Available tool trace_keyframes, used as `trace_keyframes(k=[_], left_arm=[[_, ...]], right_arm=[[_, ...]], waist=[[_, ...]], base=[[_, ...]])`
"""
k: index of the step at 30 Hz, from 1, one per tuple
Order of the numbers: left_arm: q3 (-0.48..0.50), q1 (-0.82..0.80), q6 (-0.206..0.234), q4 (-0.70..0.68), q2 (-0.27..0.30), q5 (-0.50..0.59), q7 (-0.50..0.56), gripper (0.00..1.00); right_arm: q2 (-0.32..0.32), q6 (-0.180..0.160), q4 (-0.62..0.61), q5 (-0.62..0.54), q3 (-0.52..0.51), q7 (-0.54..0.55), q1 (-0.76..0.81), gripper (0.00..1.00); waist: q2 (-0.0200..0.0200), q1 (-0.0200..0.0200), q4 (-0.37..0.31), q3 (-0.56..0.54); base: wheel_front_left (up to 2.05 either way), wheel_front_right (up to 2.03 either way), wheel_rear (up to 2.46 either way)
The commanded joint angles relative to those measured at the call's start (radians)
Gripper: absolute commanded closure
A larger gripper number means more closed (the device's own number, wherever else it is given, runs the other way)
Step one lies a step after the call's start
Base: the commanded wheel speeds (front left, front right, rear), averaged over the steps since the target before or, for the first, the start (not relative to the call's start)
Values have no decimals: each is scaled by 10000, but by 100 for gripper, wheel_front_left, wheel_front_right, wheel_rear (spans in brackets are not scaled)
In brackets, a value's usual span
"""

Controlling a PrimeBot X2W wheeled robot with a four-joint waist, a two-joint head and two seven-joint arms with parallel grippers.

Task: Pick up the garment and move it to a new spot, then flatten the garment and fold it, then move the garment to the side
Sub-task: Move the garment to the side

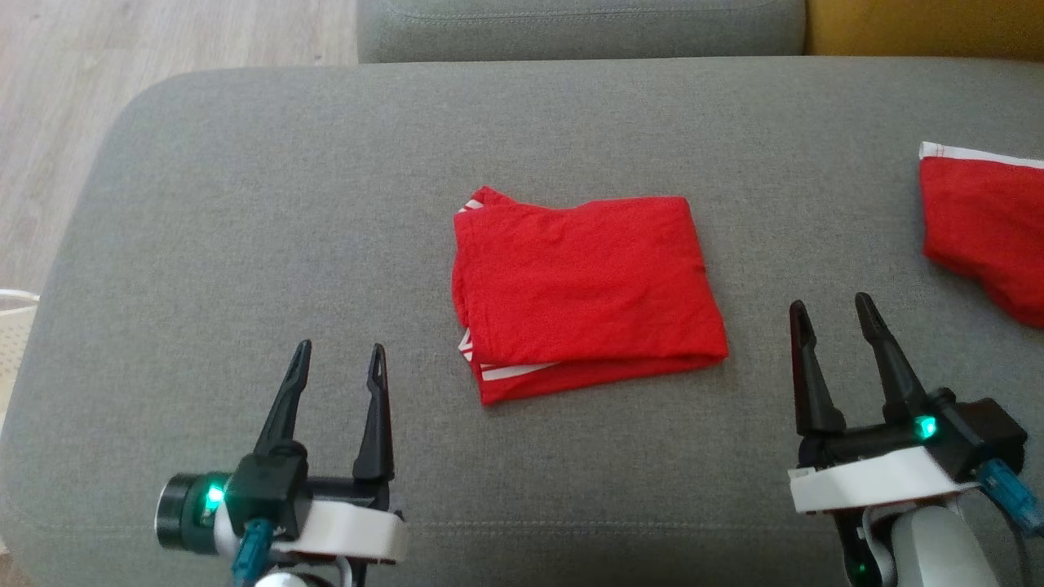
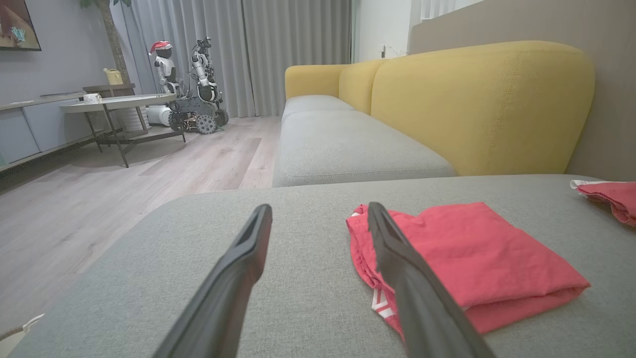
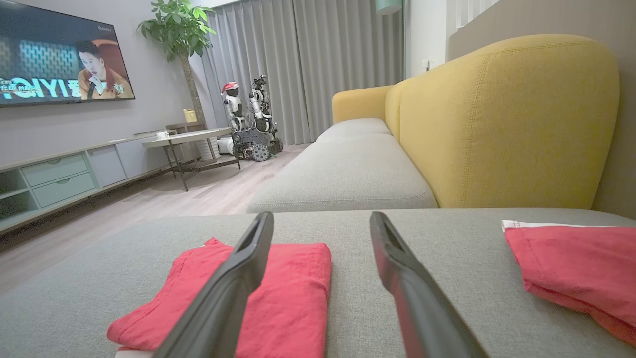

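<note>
The garment [image 1: 583,285] is red with white trim and lies folded into a neat rectangle in the middle of the grey cushion [image 1: 245,204]. My left gripper [image 1: 338,359] hovers open near the front left, a short way left of the garment [image 2: 472,258]. At the front right my right gripper [image 1: 832,318] is open too, just right of the garment [image 3: 293,293]. Both grippers are empty and apart from the cloth.
A second red garment [image 1: 983,228] with a white hem lies at the cushion's right edge, also in the right wrist view [image 3: 576,268]. Beyond are a yellow sofa back [image 2: 477,104], wooden floor [image 1: 98,98] to the left, and a pale basket [image 1: 12,326] at the left edge.
</note>
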Motion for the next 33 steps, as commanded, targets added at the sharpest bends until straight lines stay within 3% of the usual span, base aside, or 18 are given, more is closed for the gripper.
trace_keyframes(k=[1,16,21,25,26,33], left_arm=[[355,-197,33,-268,-27,146,-120,0],[300,-170,11,-70,-28,237,-120,0],[222,-297,21,-66,-28,278,-120,0],[87,-457,-4,-29,-28,326,-120,0],[-5,-549,-17,3,-28,354,-120,0],[-468,-936,-83,96,-28,448,-120,0]], right_arm=[[18,63,-311,-98,219,-110,-135,0],[136,63,-262,-75,121,-110,-55,0],[83,63,505,458,378,-110,-376,0],[-270,63,1847,1358,937,-110,-1301,0],[-456,63,2687,2210,1271,25,-1928,0],[-1874,63,4434,4809,2192,2043,-4057,0]], waist=[[0,0,5,-12],[0,0,121,-79],[0,0,253,157],[0,0,398,410],[0,0,483,520],[0,0,940,904]], base=[[0,0,0],[0,0,0],[0,0,0],[0,0,0],[0,0,0],[0,0,0]])
